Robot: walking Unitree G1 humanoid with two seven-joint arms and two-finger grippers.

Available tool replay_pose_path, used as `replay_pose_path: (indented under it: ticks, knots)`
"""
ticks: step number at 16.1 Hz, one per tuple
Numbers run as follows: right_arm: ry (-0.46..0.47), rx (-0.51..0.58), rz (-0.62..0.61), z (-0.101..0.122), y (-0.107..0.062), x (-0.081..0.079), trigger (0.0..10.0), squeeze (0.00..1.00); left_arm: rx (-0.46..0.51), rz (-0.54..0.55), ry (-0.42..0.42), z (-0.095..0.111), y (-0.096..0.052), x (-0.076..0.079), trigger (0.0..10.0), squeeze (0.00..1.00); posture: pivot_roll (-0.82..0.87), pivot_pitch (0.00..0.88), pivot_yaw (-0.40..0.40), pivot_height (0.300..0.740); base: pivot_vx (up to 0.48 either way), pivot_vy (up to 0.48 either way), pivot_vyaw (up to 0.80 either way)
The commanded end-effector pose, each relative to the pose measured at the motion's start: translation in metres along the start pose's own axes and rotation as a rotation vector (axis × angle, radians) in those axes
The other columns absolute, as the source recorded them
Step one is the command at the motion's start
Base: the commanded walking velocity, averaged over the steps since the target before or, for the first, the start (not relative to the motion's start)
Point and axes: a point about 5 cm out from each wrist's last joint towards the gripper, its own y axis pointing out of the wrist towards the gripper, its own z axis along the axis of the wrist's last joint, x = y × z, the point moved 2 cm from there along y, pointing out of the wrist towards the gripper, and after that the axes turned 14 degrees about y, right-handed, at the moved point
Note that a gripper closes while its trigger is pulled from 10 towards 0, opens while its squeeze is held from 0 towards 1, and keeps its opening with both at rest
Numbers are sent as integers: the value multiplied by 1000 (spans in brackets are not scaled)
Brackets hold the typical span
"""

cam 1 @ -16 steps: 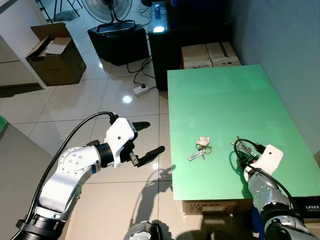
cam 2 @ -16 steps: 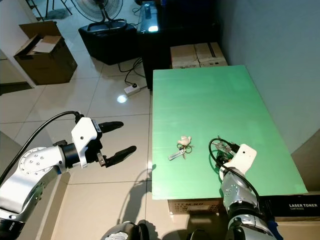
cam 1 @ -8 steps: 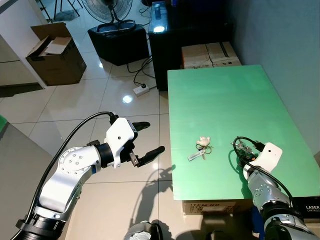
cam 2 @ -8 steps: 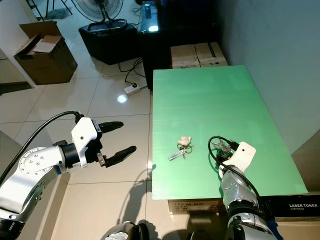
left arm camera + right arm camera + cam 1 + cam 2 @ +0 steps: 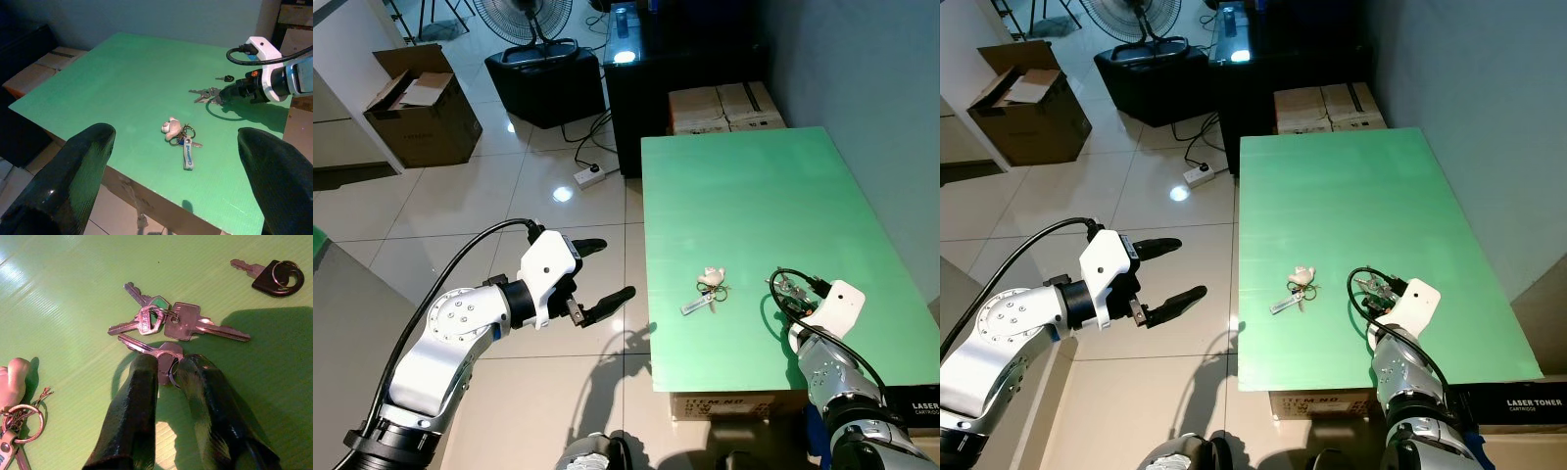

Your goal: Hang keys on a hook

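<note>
Currently your right gripper (image 5: 166,369) is down on the green table (image 5: 744,186) near its near right corner, its two black fingers (image 5: 129,401) nearly closed around the ring end of a loose bunch of silver keys (image 5: 168,325); the tips sit against one key head, but you cannot tell whether the bunch is truly pinched or merely touched. A single black-headed key (image 5: 271,274) lies apart from the bunch, farther out on the table. To the left of your gripper, toward the table's left edge, rests a second key set with a small pale bear charm (image 5: 170,126) and a blue-and-white tag (image 5: 188,157). Your left gripper (image 5: 602,269) hangs over the tiled floor (image 5: 460,206) left of the table, fingers spread wide, holding nothing. No hook is visible in any view, so the hanging step appears not yet started. Main risk in my judgement: the keys lie flat and splayed, so closing on one thin key head may let the fingers slide off, or lift only one key while the rest swing and drop. Dragging the bunch could also push it toward the near edge of the table.
</note>
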Motion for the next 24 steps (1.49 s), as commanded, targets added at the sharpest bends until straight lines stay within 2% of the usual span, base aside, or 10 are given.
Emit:
replay_pose_path:
  ticks: [1, 4, 5, 6, 12, 21, 22, 23, 24]
  knots:
    - [14, -4, 9, -3, 0, -2, 0, 0, -21, -7, 9, -2, -4, 0, 10000, 0, 64, 75, 143, 740, 0, 0, 0]
    - [-9, 41, 36, 2, 0, -6, 0, 0, -21, -9, 10, -3, -5, 0, 10000, 0, 64, 68, 143, 740, 0, 0, 0]
    - [-10, 53, 29, 3, -1, -5, 10000, 0, -21, -9, 10, -3, -5, 0, 10000, 0, 64, 67, 143, 740, 0, 0, 0]
    - [9, 69, 8, 2, -2, -1, 10000, 1000, -22, -9, 11, -2, -5, 0, 10000, 0, 65, 67, 143, 740, 0, 0, 0]
    - [39, 46, -21, -9, -4, 2, 10000, 1000, -22, -14, 11, -2, -6, 1, 10000, 0, 66, 69, 148, 740, 0, 0, 0]
    - [58, 16, -66, -8, -2, 7, 10000, 1000, -20, -18, 9, -1, -5, 1, 10000, 0, 72, 77, 148, 740, 0, 0, 0]
    - [62, 7, -63, -8, -1, 7, 10000, 408, -20, -18, 9, -1, -5, 1, 10000, 0, 72, 78, 148, 740, 0, 0, 0]
    - [67, 2, -62, -7, 0, 7, 10000, 0, -19, -18, 9, -1, -5, 0, 10000, 0, 72, 78, 148, 740, 0, 0, 0]
    - [82, -10, -65, -6, 1, 7, 10000, 0, -19, -18, 9, -1, -5, 0, 10000, 0, 73, 79, 149, 740, 0, 0, 0]
